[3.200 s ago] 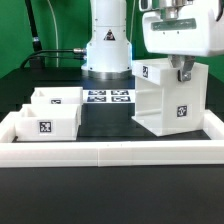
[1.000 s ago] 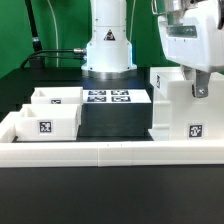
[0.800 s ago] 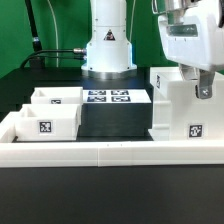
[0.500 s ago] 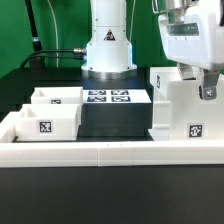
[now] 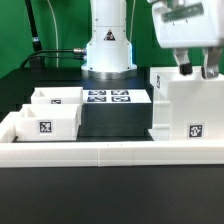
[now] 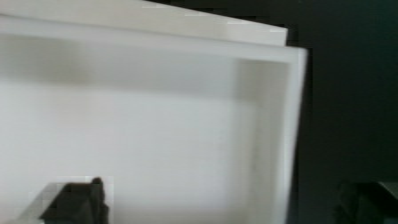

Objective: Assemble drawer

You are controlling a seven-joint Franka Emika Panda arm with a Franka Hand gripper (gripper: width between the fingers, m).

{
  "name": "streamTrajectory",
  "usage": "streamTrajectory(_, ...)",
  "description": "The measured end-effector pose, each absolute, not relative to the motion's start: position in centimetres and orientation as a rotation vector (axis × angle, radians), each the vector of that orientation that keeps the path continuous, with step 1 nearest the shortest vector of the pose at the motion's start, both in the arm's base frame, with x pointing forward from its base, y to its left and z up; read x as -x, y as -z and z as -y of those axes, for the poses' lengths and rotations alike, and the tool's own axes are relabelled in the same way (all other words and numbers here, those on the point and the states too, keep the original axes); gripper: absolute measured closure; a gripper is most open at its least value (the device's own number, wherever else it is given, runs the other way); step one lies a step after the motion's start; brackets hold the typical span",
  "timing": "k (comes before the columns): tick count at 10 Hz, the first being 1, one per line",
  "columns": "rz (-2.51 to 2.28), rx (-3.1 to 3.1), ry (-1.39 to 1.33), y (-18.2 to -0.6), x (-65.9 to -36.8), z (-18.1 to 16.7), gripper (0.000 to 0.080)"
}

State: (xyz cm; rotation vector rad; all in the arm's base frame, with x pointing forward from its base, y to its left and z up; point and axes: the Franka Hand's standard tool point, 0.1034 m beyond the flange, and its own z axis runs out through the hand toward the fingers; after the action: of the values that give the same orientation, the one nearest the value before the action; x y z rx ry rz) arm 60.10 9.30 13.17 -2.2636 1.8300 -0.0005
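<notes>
The drawer's large white casing [image 5: 188, 105] stands at the exterior view's right, against the rail, with a tag on its front. My gripper [image 5: 197, 68] hangs just above its top edge, open and empty, with the fingers spread apart. In the wrist view the casing [image 6: 160, 110] fills the picture and my gripper [image 6: 219, 200] shows one dark fingertip [image 6: 75, 200] over it, the other beyond its edge. The two small trays [image 5: 45, 122] [image 5: 57, 97] sit one behind the other at the exterior view's left.
A long low white rail [image 5: 110, 152] runs along the front and up the left side. The marker board [image 5: 108, 97] lies in front of the robot's base [image 5: 108, 50]. Black table shows between the trays and the casing.
The casing was carried to the exterior view's right and set down. In the last half second my gripper has opened, let go of the casing and risen a little.
</notes>
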Motion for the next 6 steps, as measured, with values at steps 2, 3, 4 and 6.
streamTrajectory(2, -1.711, 2.330, 0.019, -15.0, -58.6, -8.6, 0.0151)
streamTrajectory(3, -1.700, 2.341, 0.017, -14.8, -58.5, -8.7, 0.0151)
streamTrajectory(4, -1.700, 2.346, 0.012, -14.5, -58.5, -8.8, 0.0151)
streamTrajectory(6, -1.439, 2.533, 0.046, -14.3, -58.2, -8.1, 0.0151)
